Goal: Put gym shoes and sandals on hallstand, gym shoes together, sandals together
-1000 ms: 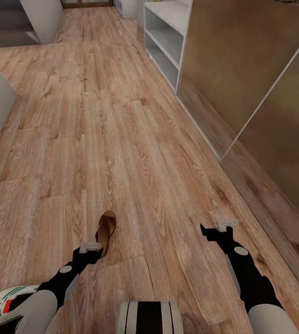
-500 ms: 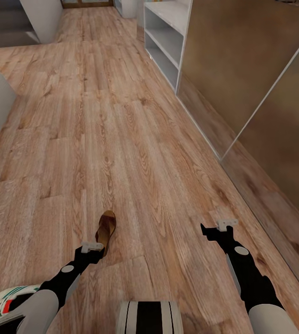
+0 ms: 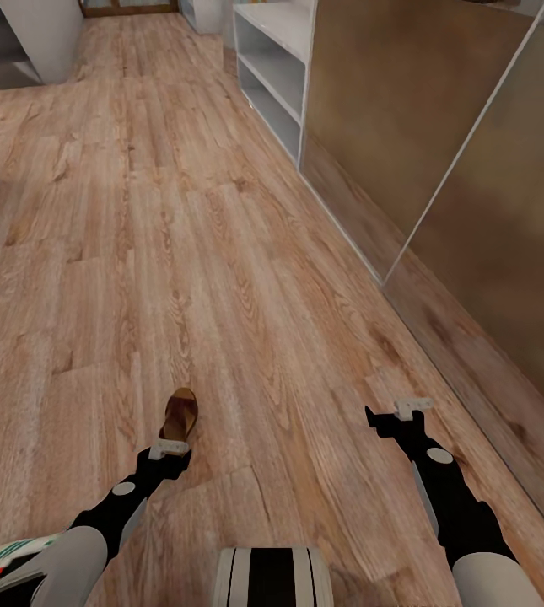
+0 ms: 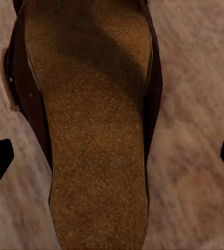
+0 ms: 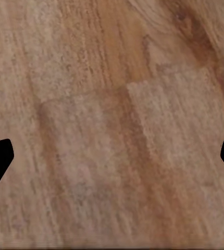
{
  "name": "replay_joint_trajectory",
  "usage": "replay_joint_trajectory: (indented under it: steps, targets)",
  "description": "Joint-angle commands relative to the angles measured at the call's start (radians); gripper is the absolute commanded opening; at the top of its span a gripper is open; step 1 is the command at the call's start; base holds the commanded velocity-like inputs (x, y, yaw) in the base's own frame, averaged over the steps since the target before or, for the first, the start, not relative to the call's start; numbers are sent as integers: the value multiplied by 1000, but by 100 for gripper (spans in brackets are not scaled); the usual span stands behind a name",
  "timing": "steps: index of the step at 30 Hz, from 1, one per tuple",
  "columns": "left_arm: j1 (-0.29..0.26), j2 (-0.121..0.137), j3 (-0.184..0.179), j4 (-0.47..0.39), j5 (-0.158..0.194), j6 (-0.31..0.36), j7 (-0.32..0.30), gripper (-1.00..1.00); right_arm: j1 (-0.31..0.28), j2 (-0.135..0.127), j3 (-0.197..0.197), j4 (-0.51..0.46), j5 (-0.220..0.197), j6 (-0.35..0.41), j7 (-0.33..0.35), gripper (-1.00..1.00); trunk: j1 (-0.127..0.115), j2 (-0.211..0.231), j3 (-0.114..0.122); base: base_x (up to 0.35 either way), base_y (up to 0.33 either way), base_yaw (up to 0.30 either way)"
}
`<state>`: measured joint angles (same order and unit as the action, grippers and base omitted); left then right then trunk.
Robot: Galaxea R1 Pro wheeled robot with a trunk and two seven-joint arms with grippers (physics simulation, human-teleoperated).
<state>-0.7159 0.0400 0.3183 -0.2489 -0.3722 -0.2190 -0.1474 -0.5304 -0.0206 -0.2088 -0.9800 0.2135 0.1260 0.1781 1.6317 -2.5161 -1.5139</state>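
Brown sandal [image 4: 91, 130] lies between the wide-spread left end effector [image 4: 112, 159] fingers.

No text, label, brand, number or sign can be read anywhere: not on the sandal [image 3: 177, 416], the gym shoe [image 3: 2, 563], the wood-plank floor [image 3: 221, 278] or the grey shelf unit [image 3: 272, 67].

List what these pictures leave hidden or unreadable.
- Sandal: head view, near end covered by the left gripper; left wrist view, both ends cut off by the frame.
- Gym shoe: head view, cropped by the corner and overlapped by the left arm.
- Hallstand: head view, top cut off by the edge.
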Motion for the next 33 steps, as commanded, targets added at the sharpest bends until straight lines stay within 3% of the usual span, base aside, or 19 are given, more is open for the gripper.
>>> replay_joint_trajectory:
  steps: [1, 19, 33]
  targets:
    - [0, 0, 8, 0, -7, -3, -6, 100, 0, 1, -3, -2, 11, 4, 8, 100, 0, 0, -1, 0, 0, -96]
    - [0, 1, 7, 0, -7, -4, -6, 100, 0, 1, -5, -9, 9, 4, 8, 100, 7, -4, -69, 0, 0, -22]
    - [1, 1, 8, 1, -7, -35, -6, 100, 0, 1, -3, -37, 9, 6, 7, 100, 7, -4, -82, 0, 0, 0]
